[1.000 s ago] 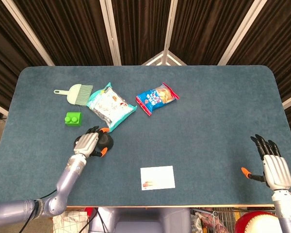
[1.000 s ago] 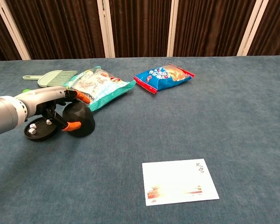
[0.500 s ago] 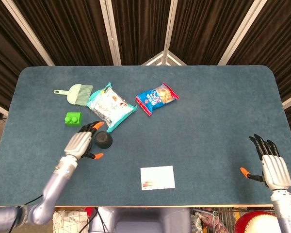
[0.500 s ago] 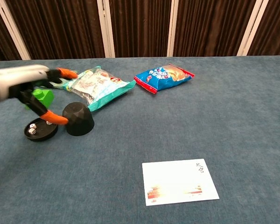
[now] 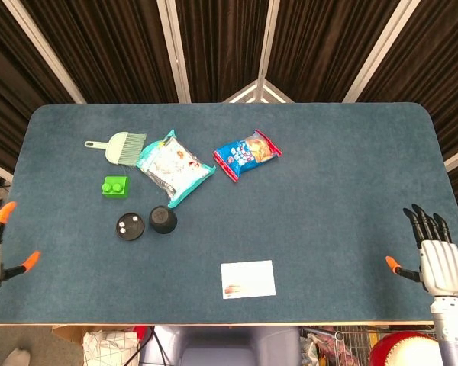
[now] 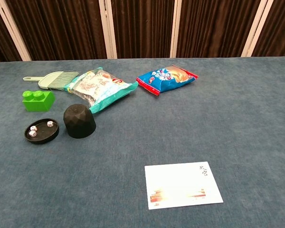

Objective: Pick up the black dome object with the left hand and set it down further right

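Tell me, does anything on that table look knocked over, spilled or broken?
Nothing stands out. The black dome sits upright beside the small black dish holding dice, and both snack bags lie flat and closed.

Silver right hand [image 5: 441, 263] — black fingers, orange thumb tip.

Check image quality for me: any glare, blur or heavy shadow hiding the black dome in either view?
Head view: even light, sharp, the black dome small but clear. Chest view: the dome crisp, soft facet highlights, only a faint shadow on the table; no glare.
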Controlling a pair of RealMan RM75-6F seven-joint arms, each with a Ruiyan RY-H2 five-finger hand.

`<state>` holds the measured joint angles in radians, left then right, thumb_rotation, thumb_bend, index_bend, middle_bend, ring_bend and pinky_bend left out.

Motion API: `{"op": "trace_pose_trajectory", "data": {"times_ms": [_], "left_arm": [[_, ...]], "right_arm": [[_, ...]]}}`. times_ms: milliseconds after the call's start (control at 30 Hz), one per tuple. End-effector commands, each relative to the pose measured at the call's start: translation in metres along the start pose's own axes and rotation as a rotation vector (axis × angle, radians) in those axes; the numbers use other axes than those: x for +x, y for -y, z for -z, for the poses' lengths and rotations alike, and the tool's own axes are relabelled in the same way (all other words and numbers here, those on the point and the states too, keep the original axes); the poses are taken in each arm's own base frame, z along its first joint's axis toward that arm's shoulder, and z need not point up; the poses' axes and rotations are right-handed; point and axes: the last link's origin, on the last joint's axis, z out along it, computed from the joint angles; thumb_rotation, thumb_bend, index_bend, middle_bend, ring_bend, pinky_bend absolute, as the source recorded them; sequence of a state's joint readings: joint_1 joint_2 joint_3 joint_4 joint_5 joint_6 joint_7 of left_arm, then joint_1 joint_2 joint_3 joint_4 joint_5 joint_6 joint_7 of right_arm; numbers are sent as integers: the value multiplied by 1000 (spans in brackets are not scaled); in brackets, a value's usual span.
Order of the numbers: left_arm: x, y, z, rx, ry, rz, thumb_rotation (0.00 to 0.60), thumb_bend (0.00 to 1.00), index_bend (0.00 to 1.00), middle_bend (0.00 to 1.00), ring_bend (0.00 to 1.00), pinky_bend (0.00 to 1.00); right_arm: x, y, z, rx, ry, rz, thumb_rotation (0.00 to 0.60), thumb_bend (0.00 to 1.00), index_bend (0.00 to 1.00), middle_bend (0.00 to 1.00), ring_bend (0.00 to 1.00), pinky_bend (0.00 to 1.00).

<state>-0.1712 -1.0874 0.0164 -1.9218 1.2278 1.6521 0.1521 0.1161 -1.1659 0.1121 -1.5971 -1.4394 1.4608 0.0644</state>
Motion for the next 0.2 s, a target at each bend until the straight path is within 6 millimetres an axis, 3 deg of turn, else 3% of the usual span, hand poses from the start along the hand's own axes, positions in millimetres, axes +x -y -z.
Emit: {"op": "trace_pose_trajectory", "data": {"times_ms": [33,200], "left_arm": [[7,25,18,48,-43,37,600,307,137,0,0,0],[18,34,25,34,-77,57,600,309,140,33,0,0]], "right_arm": [[1,1,-1,6,-18,11,600,222,102,53,107,36],[1,2,0,20,-31,37,600,221,102,53,107,36]]}}
